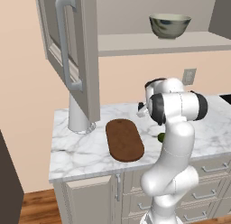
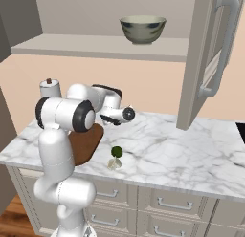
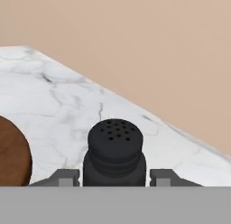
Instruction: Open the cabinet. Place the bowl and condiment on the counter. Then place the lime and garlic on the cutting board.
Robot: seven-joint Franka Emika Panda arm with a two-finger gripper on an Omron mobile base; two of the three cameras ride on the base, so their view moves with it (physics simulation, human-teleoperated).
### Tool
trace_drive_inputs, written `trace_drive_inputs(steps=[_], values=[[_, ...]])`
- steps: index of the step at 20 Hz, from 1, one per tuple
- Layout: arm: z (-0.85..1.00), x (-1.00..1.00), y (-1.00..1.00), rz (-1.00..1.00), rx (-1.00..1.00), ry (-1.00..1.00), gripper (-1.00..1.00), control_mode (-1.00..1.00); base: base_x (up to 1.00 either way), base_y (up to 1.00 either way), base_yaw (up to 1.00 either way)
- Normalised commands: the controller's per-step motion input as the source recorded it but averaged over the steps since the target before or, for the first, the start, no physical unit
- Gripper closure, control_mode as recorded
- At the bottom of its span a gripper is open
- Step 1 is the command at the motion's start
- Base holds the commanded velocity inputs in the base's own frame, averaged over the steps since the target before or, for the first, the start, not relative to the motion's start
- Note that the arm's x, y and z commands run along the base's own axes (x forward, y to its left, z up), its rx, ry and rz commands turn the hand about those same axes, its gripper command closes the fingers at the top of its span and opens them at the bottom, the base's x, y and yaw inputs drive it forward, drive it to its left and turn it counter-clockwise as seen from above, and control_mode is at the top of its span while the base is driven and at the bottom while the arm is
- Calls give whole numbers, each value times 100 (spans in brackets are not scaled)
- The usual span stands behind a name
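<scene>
- Fingers [image 3: 67, 177] of my gripper [image 3: 115, 178] flank one condiment [image 3: 115, 151]; gripping or released, I cannot tell.
- One bowl [image 1: 169, 25] on the cabinet [image 1: 72, 51] shelf.
- One lime [image 2: 116, 151] and one cutting board [image 1: 124, 139] near the counter [image 1: 81, 151] front edge.

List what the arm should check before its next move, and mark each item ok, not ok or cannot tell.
1. Cabinet door open: ok.
2. Bowl on the counter: not ok, it sits on the cabinet shelf.
3. Condiment between the fingers: ok.
4. Condiment set down and let go: cannot tell, its base is hidden.
5. Lime and garlic on the cutting board: not ok, both lie on the counter beside it.
</scene>
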Motion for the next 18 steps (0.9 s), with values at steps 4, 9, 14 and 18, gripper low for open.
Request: trace_drive_inputs(steps=[4,9,14,18], values=[[23,0,-16,0,0,0,-100,-100,0,0,0],[91,-13,-4,0,0,2,-100,-100,0,0,0],[100,-52,4,-2,-8,3,-100,-100,0,0,0],[96,-79,-4,-13,-19,-4,-100,-100,0,0,0]])
